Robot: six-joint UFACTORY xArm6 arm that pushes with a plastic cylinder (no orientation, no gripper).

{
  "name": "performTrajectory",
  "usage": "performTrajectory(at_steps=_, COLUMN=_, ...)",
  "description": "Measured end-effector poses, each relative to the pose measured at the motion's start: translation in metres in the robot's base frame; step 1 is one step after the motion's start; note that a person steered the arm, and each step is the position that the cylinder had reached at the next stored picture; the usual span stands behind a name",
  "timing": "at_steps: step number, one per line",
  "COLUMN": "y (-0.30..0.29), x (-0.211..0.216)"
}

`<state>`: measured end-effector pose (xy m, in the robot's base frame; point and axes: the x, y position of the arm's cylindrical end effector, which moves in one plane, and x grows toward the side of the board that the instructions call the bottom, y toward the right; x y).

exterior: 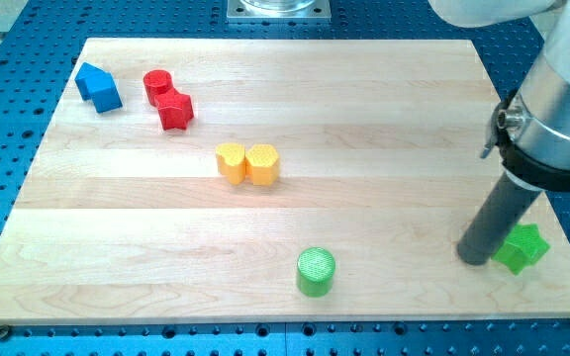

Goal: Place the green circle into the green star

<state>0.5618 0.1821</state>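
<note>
We are looking down at a pale wooden board [285,188] on a blue perforated table [8,119], and we place everything from the green circle [316,271], a short round block standing near the board's bottom edge, a little to the view's right of centre.

Our arm has no jaws to release or clench: it ends in a dark rod, and my tip [476,259] sits on the board well to the view's right of the green circle, at about the same level. The green star [521,248] lies further right again, just beside my tip and seemingly touching it, close to the board's right edge.

The task looks barely begun. The green circle stands apart from the green star, with bare wood between them and my tip in that gap on the star's side. We judge that the tip would need to come round to the circle's left side and push it rightward until the two greens meet.

Further up the view, above and to the left of the green circle, two yellow blocks [247,163] sit touching side by side. Farthest away, toward the top left corner, are a red cylinder [157,86] touching a red star-like block [176,110], and two touching blue blocks [99,87] beyond them.
</note>
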Motion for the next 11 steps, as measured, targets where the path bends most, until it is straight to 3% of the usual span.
performTrajectory(at_steps=2, y=-0.161, x=-0.042)
performTrajectory(at_steps=3, y=-0.224, x=-0.02)
performTrajectory(at_steps=4, y=-0.237, x=0.001)
performTrajectory(at_steps=6, y=-0.218, x=0.025)
performTrajectory(at_steps=9, y=-0.086, x=0.035)
performTrajectory(at_steps=11, y=-0.011, x=0.019)
